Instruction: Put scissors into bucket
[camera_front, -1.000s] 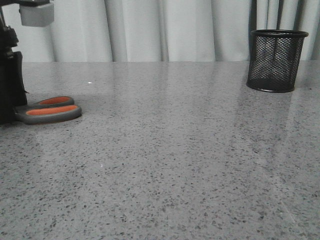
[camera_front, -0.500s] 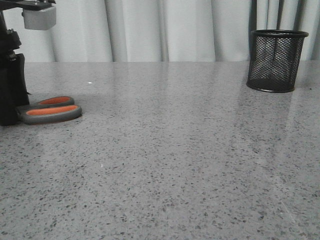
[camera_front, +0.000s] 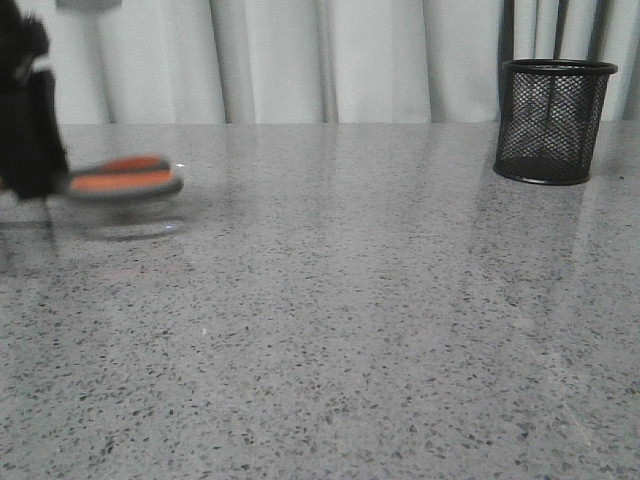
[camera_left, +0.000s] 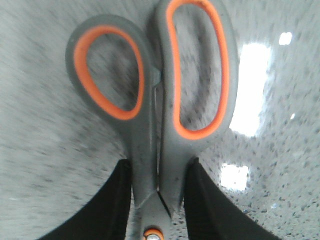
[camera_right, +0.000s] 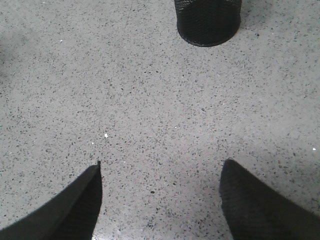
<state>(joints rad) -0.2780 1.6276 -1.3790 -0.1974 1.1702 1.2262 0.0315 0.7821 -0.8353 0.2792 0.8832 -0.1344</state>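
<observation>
The scissors (camera_front: 125, 179) have grey handles with orange lining. They hang just above the table at the far left of the front view, blurred by motion. My left gripper (camera_front: 35, 160) is shut on them. In the left wrist view the two black fingers (camera_left: 112, 200) press the grey shanks of the scissors (camera_left: 160, 150) just past the pivot, handles pointing away. The bucket (camera_front: 551, 120), a black wire-mesh cup, stands upright at the far right of the table. My right gripper (camera_right: 160, 167) is open and empty over bare table, with the bucket (camera_right: 207, 20) some way ahead of it.
The speckled grey table top (camera_front: 340, 300) stretches between the scissors and the bucket. Pale curtains (camera_front: 330, 60) hang behind the table's far edge. The right arm does not show in the front view.
My left gripper has lifted the scissors off the table. They were lying flat and now hang higher and a little to the right, blurred. The bucket has not moved.
</observation>
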